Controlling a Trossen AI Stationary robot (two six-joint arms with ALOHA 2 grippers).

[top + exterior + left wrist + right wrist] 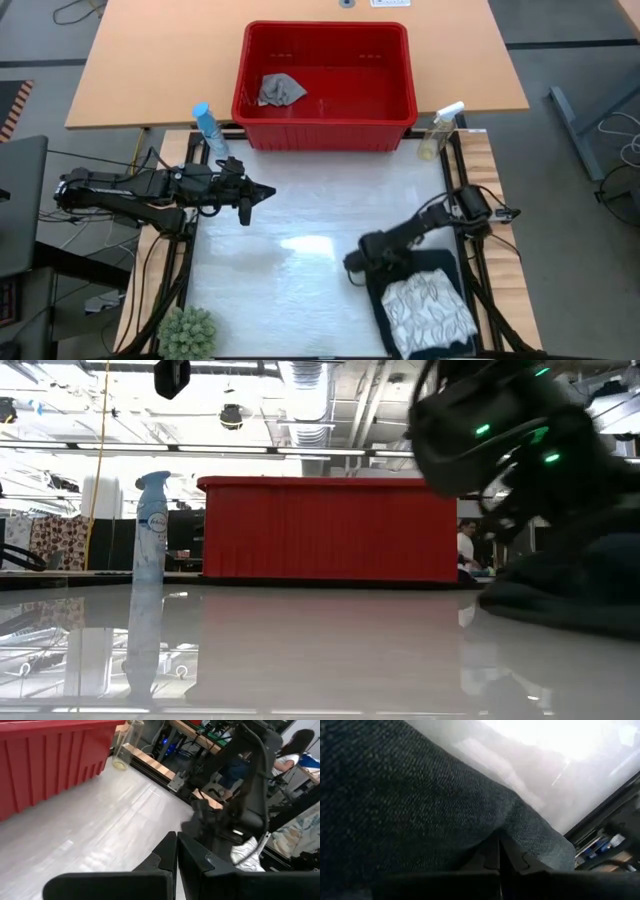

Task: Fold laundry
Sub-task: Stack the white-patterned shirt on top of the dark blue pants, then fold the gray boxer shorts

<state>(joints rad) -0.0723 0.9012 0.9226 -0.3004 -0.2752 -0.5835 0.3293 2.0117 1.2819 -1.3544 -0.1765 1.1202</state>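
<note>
At the left edge of the white desk [300, 290] a small green spiky plant [188, 333] sits at the near corner and one blue spray bottle [209, 128] stands at the far corner. The left gripper [256, 194] hovers over the desk's left side with its jaws pressed together, holding nothing; this arm looks to be waiting.

Behind the desk stands one red plastic basket [398, 108], and a small crumpled grey cloth [280, 90] lies inside it toward its left wall. Just right of the basket stands one clear bottle of yellowish liquid [440, 130].

At the near right corner lies one folded pair of dark blue-black denim jeans [442, 266], with one white cloth with grey leaf print [430, 312] folded on top. The right gripper [356, 264] is low at the left edge of this pile; its wrist view shows the jaws closed tight against the denim, though I cannot tell if any fabric is pinched.

Judging by this, two garments are folded and stacked, and the step in hand is tidying the pile. The next move likely calls for lifting the grey cloth from the basket and spreading it on the bare middle of the desk
</note>
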